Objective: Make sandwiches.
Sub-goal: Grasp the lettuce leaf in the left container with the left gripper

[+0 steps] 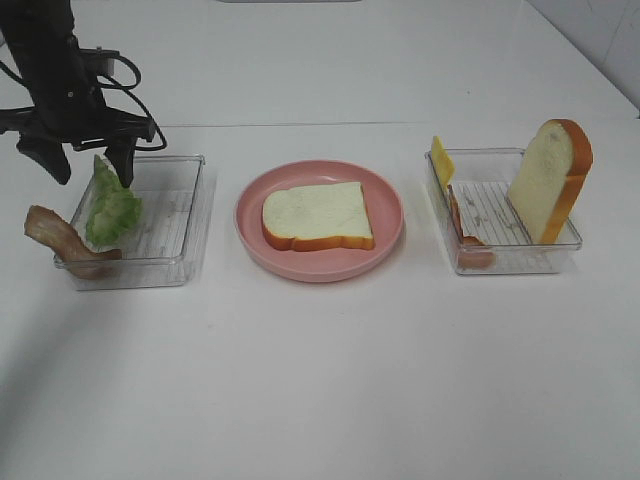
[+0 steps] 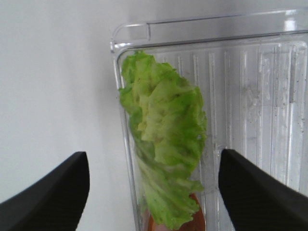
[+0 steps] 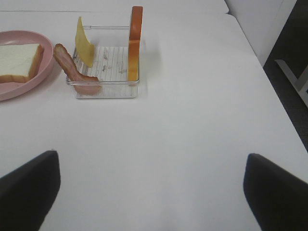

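Left gripper (image 1: 91,172), upper left of frame: jaws apart, straddling lettuce (image 1: 112,208) in clear tray (image 1: 175,262). Right gripper (image 3: 151,190): jaws wide apart, empty. 1 bread slice (image 1: 318,215) on pink plate (image 1: 392,222), centre.

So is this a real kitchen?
Probably not, more like a robot test bench: a plain white table, toy-looking lettuce in a clear tray, and a black robot arm above it.
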`<action>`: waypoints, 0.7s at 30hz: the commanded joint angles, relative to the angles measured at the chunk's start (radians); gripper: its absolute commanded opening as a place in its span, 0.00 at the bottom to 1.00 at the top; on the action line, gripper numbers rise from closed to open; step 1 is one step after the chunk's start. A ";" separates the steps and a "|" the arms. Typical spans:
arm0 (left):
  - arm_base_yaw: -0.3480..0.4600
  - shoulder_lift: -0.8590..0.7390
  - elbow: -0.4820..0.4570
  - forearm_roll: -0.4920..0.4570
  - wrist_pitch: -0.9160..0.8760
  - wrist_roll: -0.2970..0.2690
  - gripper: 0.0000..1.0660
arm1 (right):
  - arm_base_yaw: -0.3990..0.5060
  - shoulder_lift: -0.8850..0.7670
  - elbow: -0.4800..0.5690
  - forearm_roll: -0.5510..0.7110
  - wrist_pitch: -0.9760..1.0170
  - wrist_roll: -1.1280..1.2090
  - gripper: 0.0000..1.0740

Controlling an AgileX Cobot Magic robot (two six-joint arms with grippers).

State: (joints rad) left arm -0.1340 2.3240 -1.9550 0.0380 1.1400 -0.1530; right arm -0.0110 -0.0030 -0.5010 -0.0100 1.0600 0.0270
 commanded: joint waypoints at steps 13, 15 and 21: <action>-0.006 0.014 -0.003 0.021 0.022 0.018 0.51 | -0.006 -0.013 0.003 -0.002 -0.006 0.006 0.90; -0.006 0.014 -0.003 0.024 0.023 0.019 0.46 | -0.006 -0.013 0.003 -0.002 -0.006 0.006 0.90; -0.006 0.014 -0.003 0.029 0.025 0.022 0.30 | -0.006 -0.013 0.003 -0.002 -0.006 0.006 0.90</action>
State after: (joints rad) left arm -0.1340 2.3320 -1.9550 0.0620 1.1550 -0.1310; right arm -0.0110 -0.0030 -0.5010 -0.0100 1.0600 0.0270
